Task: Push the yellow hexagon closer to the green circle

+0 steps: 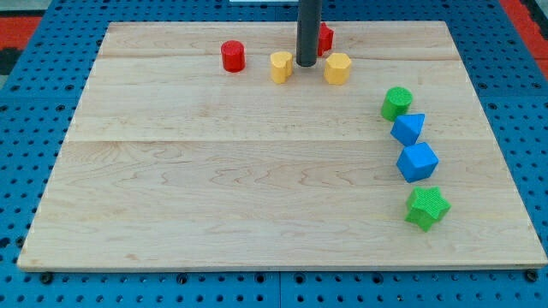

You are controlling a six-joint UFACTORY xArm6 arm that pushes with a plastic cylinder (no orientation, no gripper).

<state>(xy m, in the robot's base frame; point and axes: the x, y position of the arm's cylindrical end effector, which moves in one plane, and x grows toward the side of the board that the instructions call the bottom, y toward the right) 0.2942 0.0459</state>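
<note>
Camera view: my tip (306, 63) just left of yellow hexagon (337, 68), apart.

Rod upright, near view's top; my tip (306, 63) on board.

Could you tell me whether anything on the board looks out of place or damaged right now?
Nothing stands out. All blocks sit flat on the wooden board, undamaged. My tip rests between the yellow heart and the yellow hexagon.
</note>
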